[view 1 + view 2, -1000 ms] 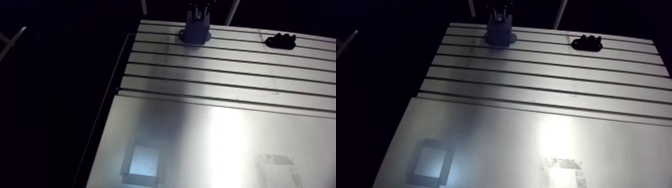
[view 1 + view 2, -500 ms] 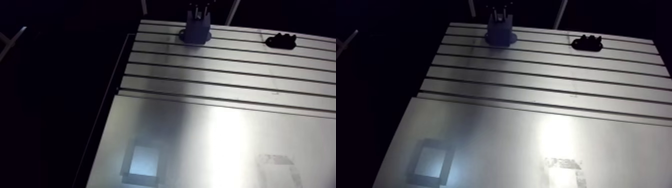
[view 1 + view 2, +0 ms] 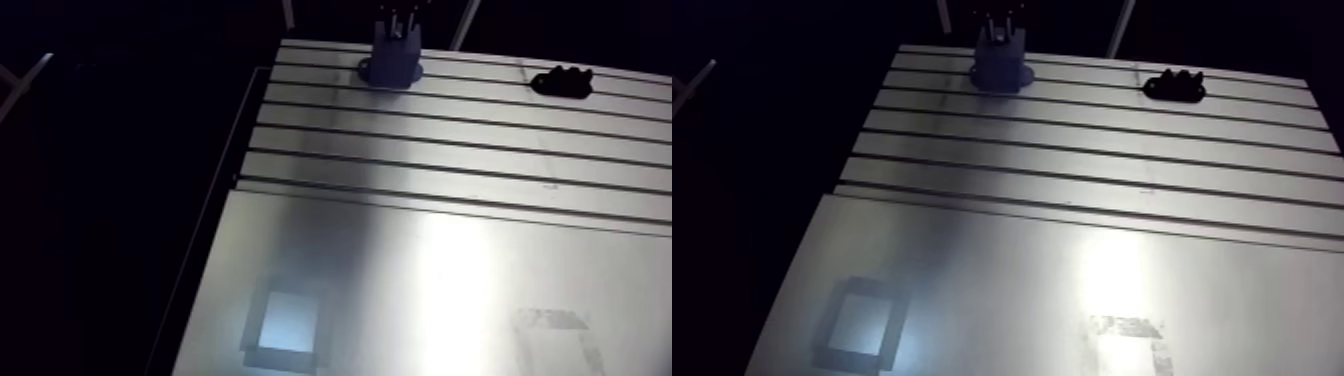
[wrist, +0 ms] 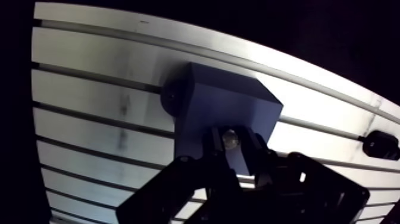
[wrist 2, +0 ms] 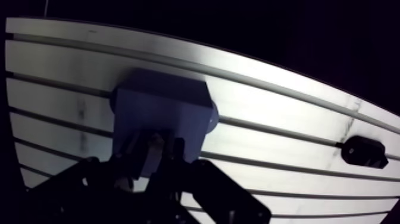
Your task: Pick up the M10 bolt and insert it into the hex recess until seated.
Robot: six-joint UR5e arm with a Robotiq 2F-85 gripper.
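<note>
Nothing is seen to have moved since the earlier pictures: the gripper (image 4: 232, 145) is held as before over the blue block (image 4: 226, 104). In the wrist view its two fingers are clamped on the bolt (image 4: 228, 137), whose shiny end is seen between them just above the block's top face. The recess is hidden by the fingers, and whether the bolt is seated cannot be told.

In the arm view the block is seen standing on the table (image 3: 450, 150) at the far rows of slots, close to the far edge and near the left edge. A black part (image 3: 561, 80) is seen lying well apart to the right, along the same far rows. The slotted rows nearer the camera are left open, as is the smooth plate (image 3: 400, 260) in front of them, marked by a taped rectangle (image 3: 287, 320).
</note>
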